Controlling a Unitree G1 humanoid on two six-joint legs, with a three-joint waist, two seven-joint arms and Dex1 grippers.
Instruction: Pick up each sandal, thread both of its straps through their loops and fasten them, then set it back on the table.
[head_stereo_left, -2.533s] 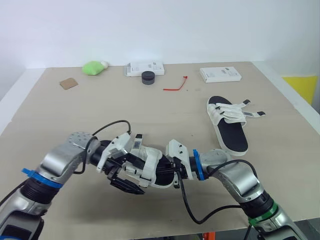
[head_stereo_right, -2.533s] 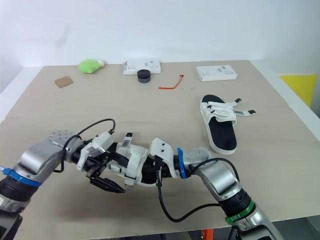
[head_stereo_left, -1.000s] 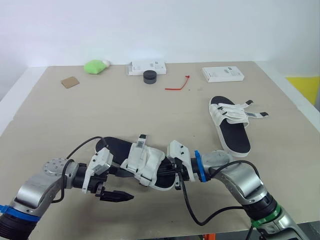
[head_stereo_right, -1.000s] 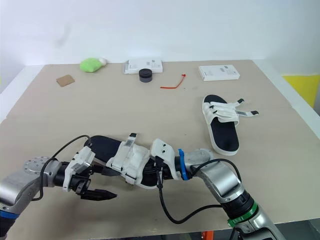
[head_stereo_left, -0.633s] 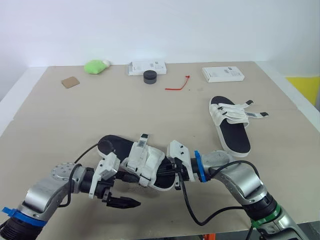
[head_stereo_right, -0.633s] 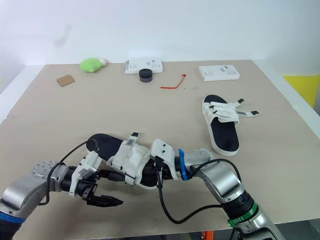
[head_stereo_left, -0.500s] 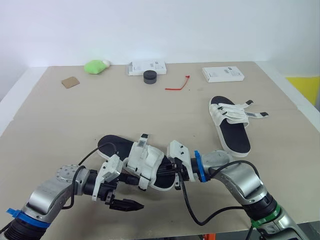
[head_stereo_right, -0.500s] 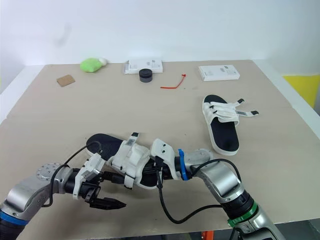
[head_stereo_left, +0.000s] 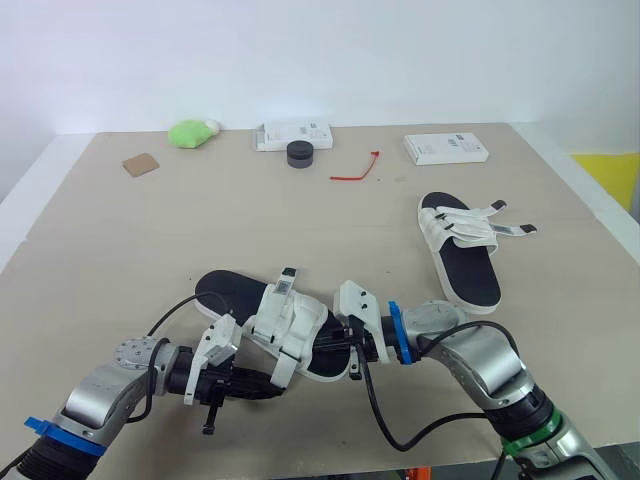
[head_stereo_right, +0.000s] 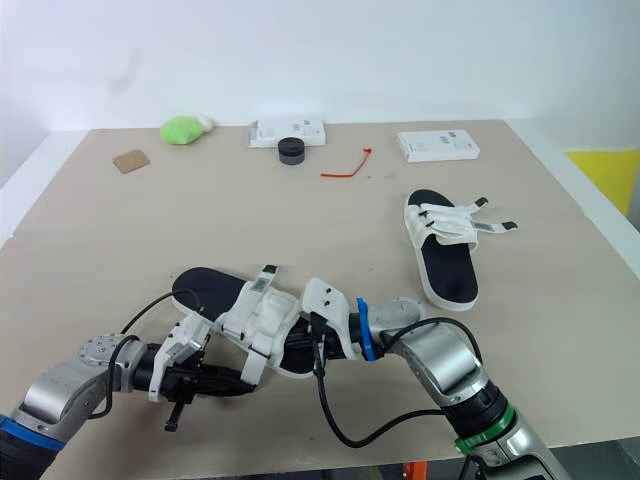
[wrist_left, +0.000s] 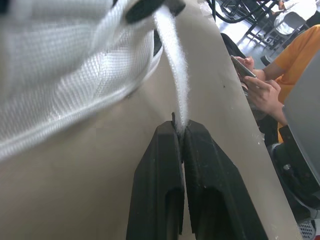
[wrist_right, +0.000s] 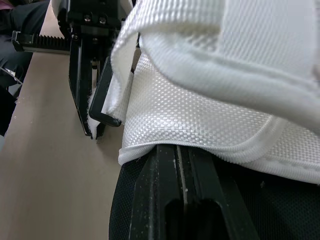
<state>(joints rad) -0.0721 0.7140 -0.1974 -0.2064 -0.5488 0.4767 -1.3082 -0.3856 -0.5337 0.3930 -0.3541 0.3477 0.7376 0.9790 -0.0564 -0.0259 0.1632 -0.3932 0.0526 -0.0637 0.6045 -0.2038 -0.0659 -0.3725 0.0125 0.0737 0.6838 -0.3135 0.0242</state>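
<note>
You see the right gripper (wrist_right: 182, 150), its black fingers pressed together on the sandal (wrist_right: 210, 125) just under the white woven upper. Beyond it, the left gripper (wrist_right: 93, 131) pinches the strap (wrist_right: 119, 85) end (white, fuzzy-tipped) over the table (wrist_right: 45, 165).

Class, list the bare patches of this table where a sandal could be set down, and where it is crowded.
Free: the middle, bordered by the brown card, red tie, far sandal and near sandal. Crowded: the back edge, with a white box and black puck; the front, where left tool and right tool hold it.
</note>
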